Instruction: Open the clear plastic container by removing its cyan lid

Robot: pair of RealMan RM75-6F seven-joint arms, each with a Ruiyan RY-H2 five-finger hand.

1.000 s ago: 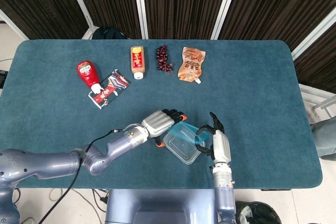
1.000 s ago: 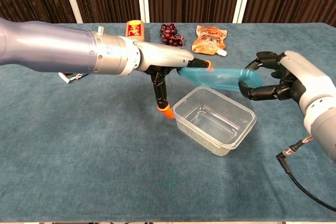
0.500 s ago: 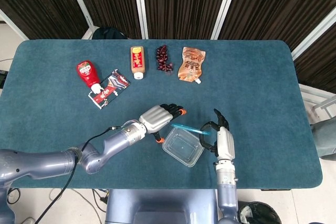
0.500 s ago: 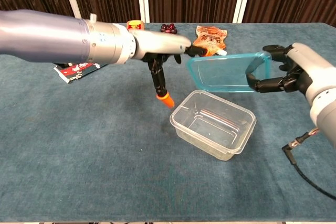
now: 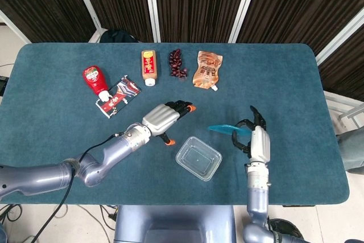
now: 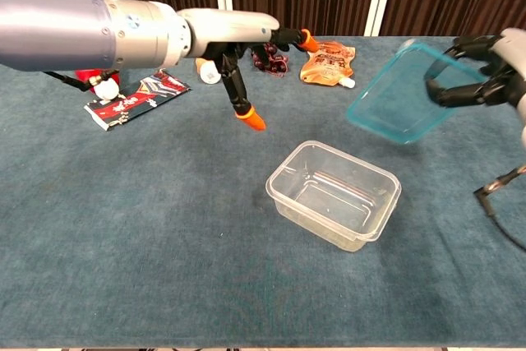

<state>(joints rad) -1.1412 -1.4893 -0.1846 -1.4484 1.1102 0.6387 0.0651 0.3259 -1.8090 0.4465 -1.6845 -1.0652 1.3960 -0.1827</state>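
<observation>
table (image 5: 68,135) | L hand (image 6: 246,47) w/ fingers spread, grasping nothing, far-left of box | clear plastic container (image 6: 333,193) open, center-near | cyan lid (image 6: 403,92) tilted, pinched in R hand (image 6: 481,80), up right of box | tip: keep pinch firm, lower lid flat onto cloth, well apart from box

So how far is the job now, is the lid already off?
Yes. The clear container stands open on the table. The right robot hand holds the cyan lid in the air, tilted, beside the container. The left robot hand hovers open. Setting the lid down may be all that is left.
</observation>
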